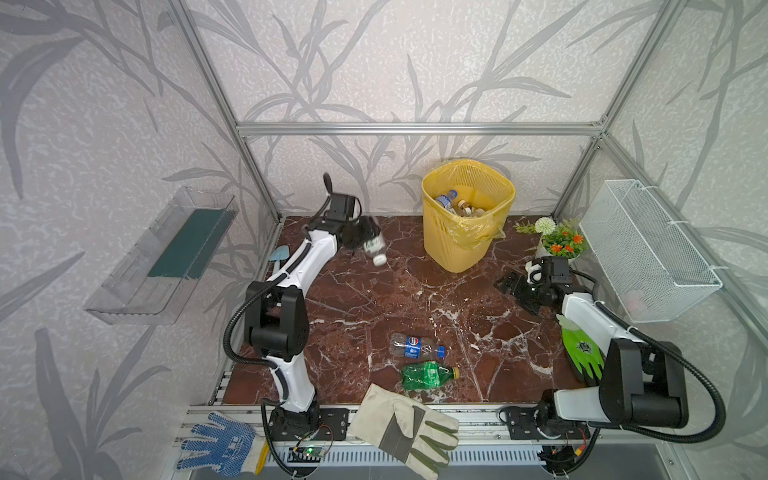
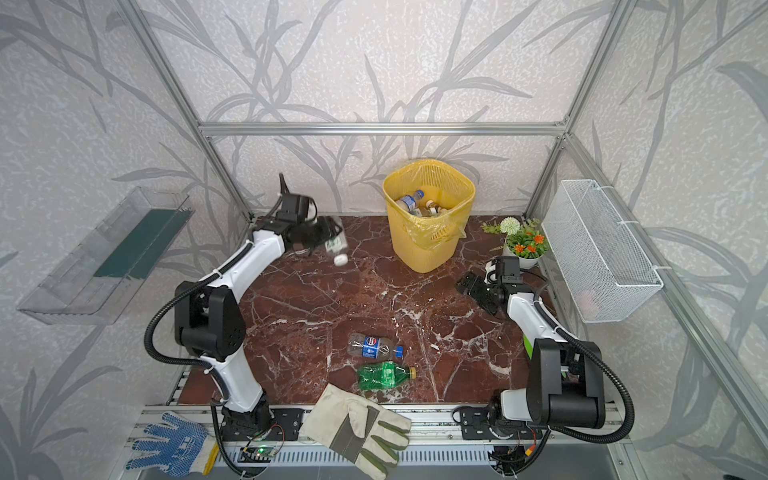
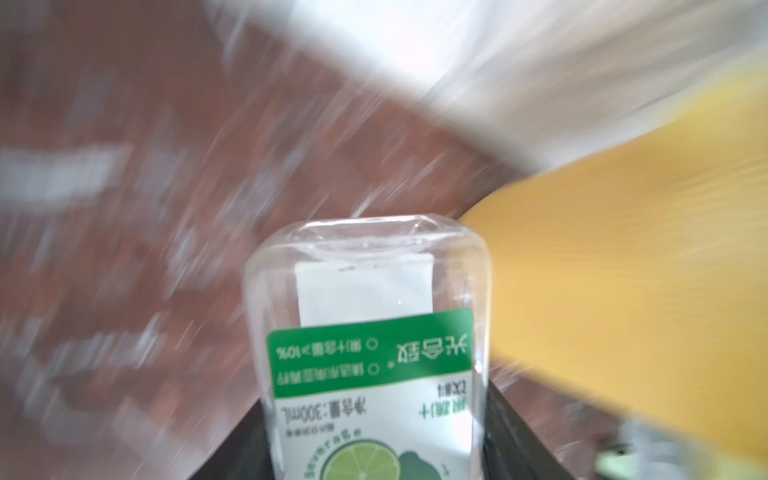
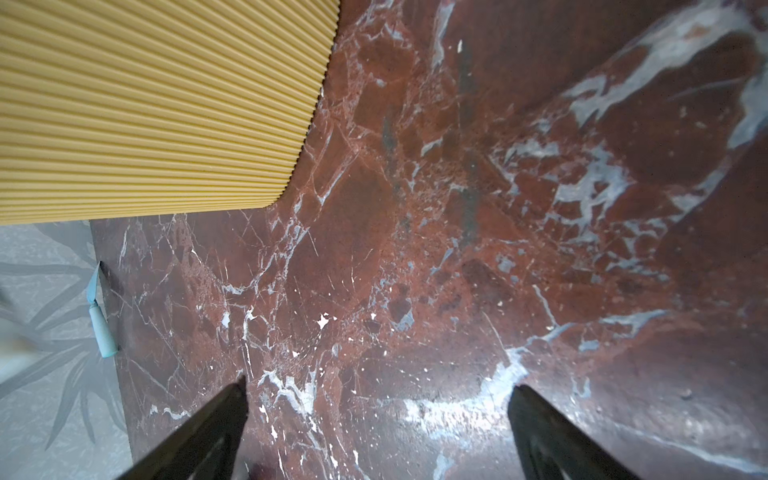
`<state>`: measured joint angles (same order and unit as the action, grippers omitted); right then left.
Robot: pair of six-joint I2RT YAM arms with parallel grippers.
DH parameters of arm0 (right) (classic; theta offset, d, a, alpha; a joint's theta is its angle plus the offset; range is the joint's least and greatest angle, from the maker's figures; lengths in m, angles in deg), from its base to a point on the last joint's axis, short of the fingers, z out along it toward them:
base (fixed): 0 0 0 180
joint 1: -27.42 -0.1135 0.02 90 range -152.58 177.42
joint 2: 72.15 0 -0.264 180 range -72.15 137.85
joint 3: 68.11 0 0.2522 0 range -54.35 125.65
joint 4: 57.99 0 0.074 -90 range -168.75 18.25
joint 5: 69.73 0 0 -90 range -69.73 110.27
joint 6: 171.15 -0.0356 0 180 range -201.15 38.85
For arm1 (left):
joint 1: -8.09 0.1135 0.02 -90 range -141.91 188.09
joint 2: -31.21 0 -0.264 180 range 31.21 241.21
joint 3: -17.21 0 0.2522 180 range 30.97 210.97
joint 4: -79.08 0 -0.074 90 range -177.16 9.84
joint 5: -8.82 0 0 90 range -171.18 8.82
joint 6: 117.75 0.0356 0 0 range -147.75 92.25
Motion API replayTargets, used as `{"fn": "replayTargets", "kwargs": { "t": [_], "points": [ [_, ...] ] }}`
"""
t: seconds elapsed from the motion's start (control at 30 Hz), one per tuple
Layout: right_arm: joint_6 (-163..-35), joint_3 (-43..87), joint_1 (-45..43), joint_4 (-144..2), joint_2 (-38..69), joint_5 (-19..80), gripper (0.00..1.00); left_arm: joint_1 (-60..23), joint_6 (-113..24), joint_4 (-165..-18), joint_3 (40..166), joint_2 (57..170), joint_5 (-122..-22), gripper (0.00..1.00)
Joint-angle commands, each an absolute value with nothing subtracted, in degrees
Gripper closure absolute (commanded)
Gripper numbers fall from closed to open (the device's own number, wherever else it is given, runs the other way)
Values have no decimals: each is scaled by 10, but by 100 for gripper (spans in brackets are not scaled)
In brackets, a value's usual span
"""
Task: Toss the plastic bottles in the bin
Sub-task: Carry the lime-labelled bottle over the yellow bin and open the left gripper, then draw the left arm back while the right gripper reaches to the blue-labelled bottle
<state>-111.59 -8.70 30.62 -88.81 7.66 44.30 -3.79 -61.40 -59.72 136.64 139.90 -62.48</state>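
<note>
**A:** Starting at the front, just past the white glove [image 1: 405, 424], two bottles lie flat on the table [image 1: 365, 299]. There's a green bottle [image 1: 428, 375] and a blue-label bottle [image 1: 415, 347] right behind it, and nothing's gripping either one. So why's the right gripper [image 1: 513, 293] parked so far off?

**B:** I'd guess it's waiting its turn. The jaws are spread wide, and the right wrist view shows only bare marble between them. It's near the bin [image 1: 457, 253] wall and well apart from both loose bottles.

**A:** And the left one?

**B:** The left gripper [image 1: 365, 237] is clamped on a lime bottle [image 1: 375, 248] around the body, with the white cap poking out of the grip. It probably pinched the label section because that's the straight part and less likely to slip. It's held up off the table at the back left, well to the bin's left and not over the rim. The left wrist view is smeared, so the bin is just a yellow blur beside the bottle.

**A:** And the bin itself?

**B:** It's at the back centre with a bag liner, and there are several bottles inside already.
</note>
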Motion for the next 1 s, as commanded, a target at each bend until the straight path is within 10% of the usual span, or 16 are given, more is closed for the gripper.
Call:
{"fn": "replayTargets", "kwargs": {
  "t": [0.0, 0.13, 0.37, 0.67, 0.97],
  "points": [
    [-1126, -73, 296, -891, 80, 440, 2, -79, -616, -489, 1728, 1474, -562, 50],
    [-1137, -78, 287, -884, 78, 447, 2, -99, -634, -385, 2028, 1634, -530, 1],
    [-1116, -76, 286, -905, 70, 433, 2, -94, -561, -323, 1995, 1616, -508, 1],
    [-1108, -84, 277, -896, 77, 441, 2, -29, -537, -543, 1414, 1299, -630, 1],
    [-991, -50, 164, -988, 66, 401, 3, 18, -421, -486, 1181, 1178, -707, 1]
  ]
}}
